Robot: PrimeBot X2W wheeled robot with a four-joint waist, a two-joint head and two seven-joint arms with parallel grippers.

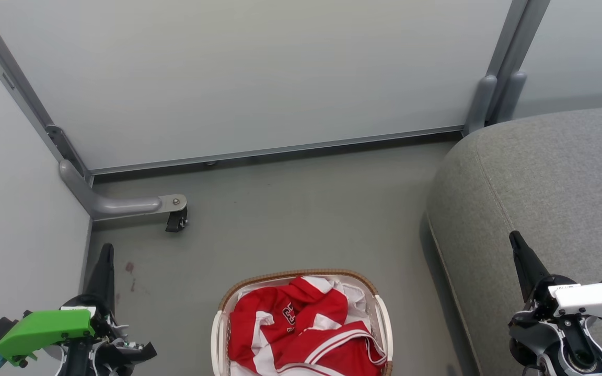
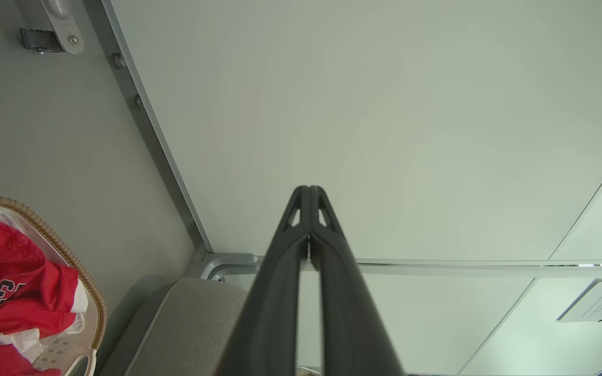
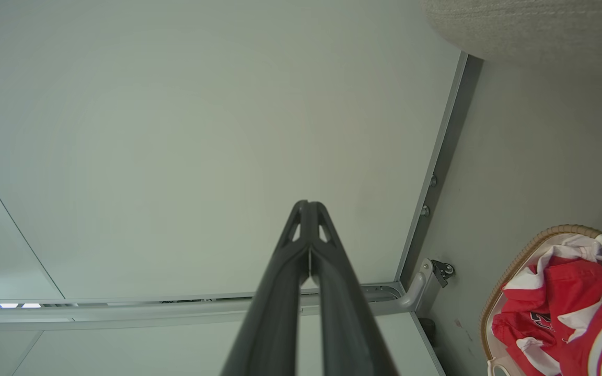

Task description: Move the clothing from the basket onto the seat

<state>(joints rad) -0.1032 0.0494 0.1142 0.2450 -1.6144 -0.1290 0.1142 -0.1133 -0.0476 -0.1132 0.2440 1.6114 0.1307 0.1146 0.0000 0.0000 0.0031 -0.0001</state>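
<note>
The clothing, red with white panels and stripes, lies bundled in the basket on the floor at the bottom centre of the head view. A dark number patch shows on the clothing. The basket has a brown woven rim and a white plastic body. The grey seat stands to the right of the basket. My left gripper is shut and empty, left of the basket. My right gripper is shut and empty, over the seat's front part. Both point at the wall panel, fingertips pressed together.
A pale partition wall closes the back and left. Its grey metal foot with a black caster juts onto the floor at the left. Bare grey floor lies between wall, basket and seat.
</note>
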